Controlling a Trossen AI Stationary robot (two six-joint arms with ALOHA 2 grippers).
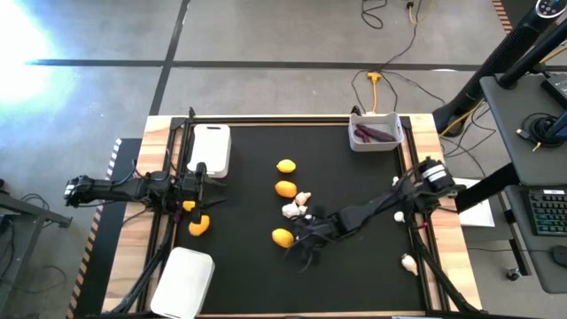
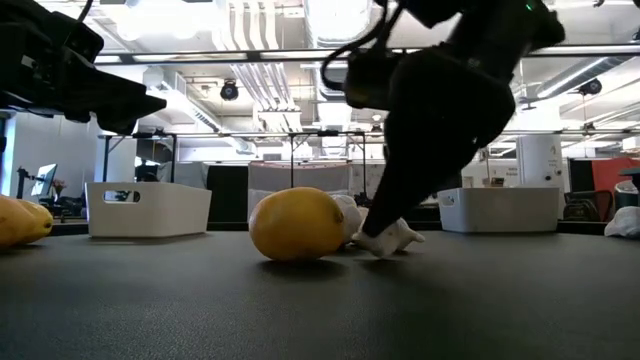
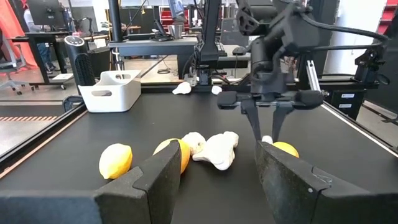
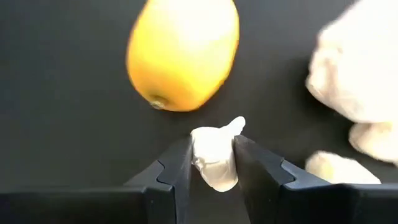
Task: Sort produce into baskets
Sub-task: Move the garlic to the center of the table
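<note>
A small whitish lump sits pinched between the jaws of the right gripper, which are nearly closed on it, low over the middle of the black bench. Just beside that lump lies a lemon, and near it on the other side is a cluster of bigger whitish pieces. Farther from the lump, two more lemons lie in a line toward the far basket, which holds dark purple pieces. Three more whitish pieces lie by the bench's right edge.

Well apart from the lump, the left gripper hangs with its jaws about half open and empty. Yellow fruit lies just beside it, between the two other baskets.
</note>
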